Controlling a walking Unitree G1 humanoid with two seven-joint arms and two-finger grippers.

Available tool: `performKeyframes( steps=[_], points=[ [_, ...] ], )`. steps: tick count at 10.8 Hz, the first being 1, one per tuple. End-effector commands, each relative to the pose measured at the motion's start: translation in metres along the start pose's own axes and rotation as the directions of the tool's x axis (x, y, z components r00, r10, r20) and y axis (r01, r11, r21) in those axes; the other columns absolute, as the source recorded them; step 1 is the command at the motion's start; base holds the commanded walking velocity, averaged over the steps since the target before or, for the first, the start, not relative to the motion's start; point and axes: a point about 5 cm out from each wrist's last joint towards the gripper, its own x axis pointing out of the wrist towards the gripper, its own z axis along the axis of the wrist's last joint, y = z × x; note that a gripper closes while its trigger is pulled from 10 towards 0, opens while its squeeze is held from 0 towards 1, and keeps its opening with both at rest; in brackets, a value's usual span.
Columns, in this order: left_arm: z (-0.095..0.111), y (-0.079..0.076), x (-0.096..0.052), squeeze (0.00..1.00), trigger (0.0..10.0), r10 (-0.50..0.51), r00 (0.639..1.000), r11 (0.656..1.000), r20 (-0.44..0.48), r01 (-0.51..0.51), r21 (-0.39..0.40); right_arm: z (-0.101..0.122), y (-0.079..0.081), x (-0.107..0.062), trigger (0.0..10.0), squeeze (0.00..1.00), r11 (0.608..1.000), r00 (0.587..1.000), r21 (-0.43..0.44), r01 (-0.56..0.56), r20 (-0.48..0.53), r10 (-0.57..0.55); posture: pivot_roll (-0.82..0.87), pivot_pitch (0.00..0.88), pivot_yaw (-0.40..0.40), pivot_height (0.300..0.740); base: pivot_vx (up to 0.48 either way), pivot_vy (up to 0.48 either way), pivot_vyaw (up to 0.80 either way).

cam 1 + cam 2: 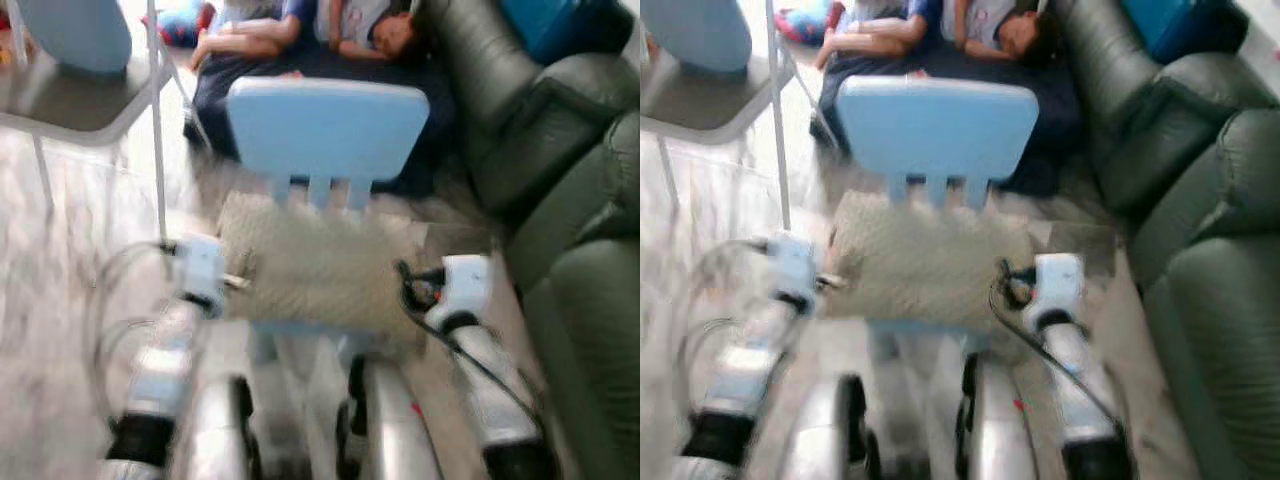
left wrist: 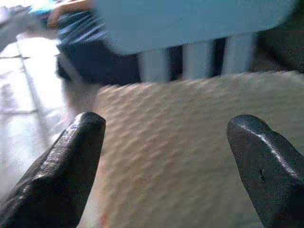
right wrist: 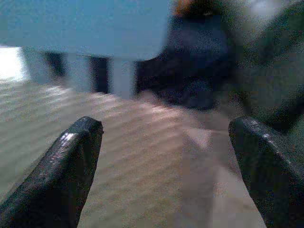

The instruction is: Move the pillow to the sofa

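Nearest to us, our two silver arms reach forward. The left end effector [image 2: 166, 161] has its fingers spread wide, and the beige pillow [image 1: 315, 265] lies right ahead of it, filling the gap between the fingers without a sure touch. The right end effector [image 3: 164, 166] is also wide open, at the other end of the same pillow. So the pillow sits between both end effectors, on the seat of a small light blue chair [image 1: 325, 125], whose backrest stands just beyond it. To the right of the right end effector is the dark green sofa [image 1: 585, 300]. Further behind the chair, a person [image 1: 340, 30] lies on a dark mat.

We judge that the step in hand is the approach for grasping. Next, both end effectors should press the pillow from its two ends, then lift it toward the sofa.
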Motion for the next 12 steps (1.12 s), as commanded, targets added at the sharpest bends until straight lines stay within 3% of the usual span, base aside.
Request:
performKeyframes(
  steps=[1, 6, 9, 10, 12],
  points=[
    [-0.002, 0.007, -0.003, 0.0, 10.0, 0.023, 1.0, 1.0, -0.01, -0.023, 0.021, -0.004, 0.0, -0.003, 10.0, 0.0, 1.0, 1.0, 0.011, 0.003, -0.017, -0.003, -0.08, 0.174, -0.045, 0.623, 0.345, 0.0, 0.0],
    [-0.002, 0.017, -0.007, 0.0, 10.0, 0.095, 0.995, 0.992, -0.013, -0.094, 0.078, -0.006, 0.005, -0.006, 10.0, 0.0, 1.0, 0.999, 0.012, -0.017, -0.028, 0.017, -0.06, 0.213, -0.05, 0.623, 0.0, 0.0, 0.0],
    [-0.009, 0.024, -0.014, 0.0, 10.0, 0.093, 0.995, 0.988, -0.043, -0.087, 0.13, -0.01, 0.01, -0.008, 10.0, 0.0, 1.0, 0.999, 0.018, -0.024, -0.041, 0.024, -0.06, 0.232, -0.038, 0.568, 0.0, 0.0, 0.0],
    [0.0, 0.028, -0.008, 0.0, 10.0, 0.088, 0.996, 0.978, -0.008, -0.085, 0.189, -0.006, 0.012, -0.004, 10.0, 0.0, 1.0, 0.999, 0.023, -0.021, -0.034, 0.022, -0.06, 0.242, -0.036, 0.543, 0.0, 0.0, 0.0],
    [0.01, 0.041, 0.0, 0.0, 10.0, 0.123, 0.992, 0.974, 0.014, -0.123, 0.189, -0.002, 0.01, 0.001, 10.0, 0.0, 0.999, 0.999, 0.028, -0.022, -0.023, 0.022, -0.06, 0.254, -0.039, 0.513, 0.0, 0.0, 0.0]
  ],
)
